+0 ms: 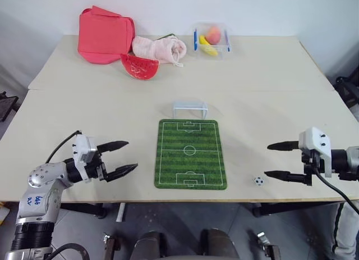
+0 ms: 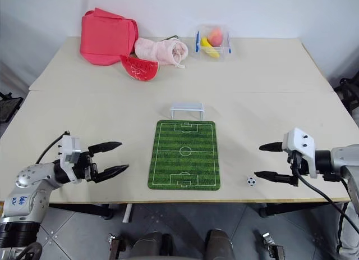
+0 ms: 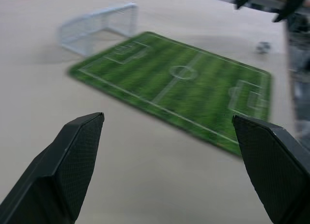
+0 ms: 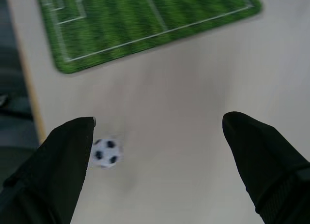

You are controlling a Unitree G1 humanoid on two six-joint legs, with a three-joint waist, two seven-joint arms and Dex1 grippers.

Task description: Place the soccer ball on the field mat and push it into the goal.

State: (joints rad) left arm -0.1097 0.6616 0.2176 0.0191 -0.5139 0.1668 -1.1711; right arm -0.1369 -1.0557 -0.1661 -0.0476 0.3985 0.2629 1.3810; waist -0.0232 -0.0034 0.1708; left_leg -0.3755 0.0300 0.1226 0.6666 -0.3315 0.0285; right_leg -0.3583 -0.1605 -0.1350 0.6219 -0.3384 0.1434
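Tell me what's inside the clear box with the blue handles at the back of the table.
The clear box holds a pinkish-red round fruit and a yellow banana in front of it. Anything beneath or behind those two is covered and cannot be made out.

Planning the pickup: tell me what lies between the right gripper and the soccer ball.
Nothing: bare tabletop separates the open right gripper from the soccer ball, seen in both eye views.
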